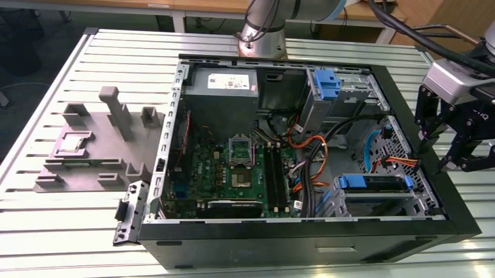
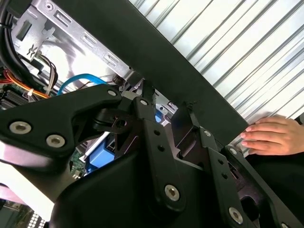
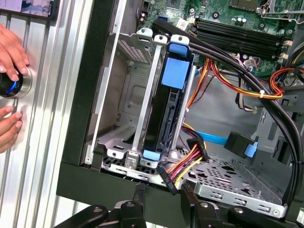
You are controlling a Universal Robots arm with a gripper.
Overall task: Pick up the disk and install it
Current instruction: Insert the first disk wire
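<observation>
Open black computer case (image 1: 309,243) on a ribbed metal table (image 1: 46,243), green motherboard (image 1: 232,168) inside. In the first wrist view alone, disk (image 3: 173,95) seated on edge in a silvery perforated drive cage (image 3: 123,118), glossy blue carrier around it; a hand (image 3: 10,54) on a round knob (image 3: 14,81). Gripper (image 1: 456,153) at the case's side wall, empty, matte black fingers (image 3: 137,197) apart.

The dark rectangular hard drive in its bright blue plastic carrier (image 3: 167,107) stands on edge in the metal cage, just beyond the jaws.
</observation>
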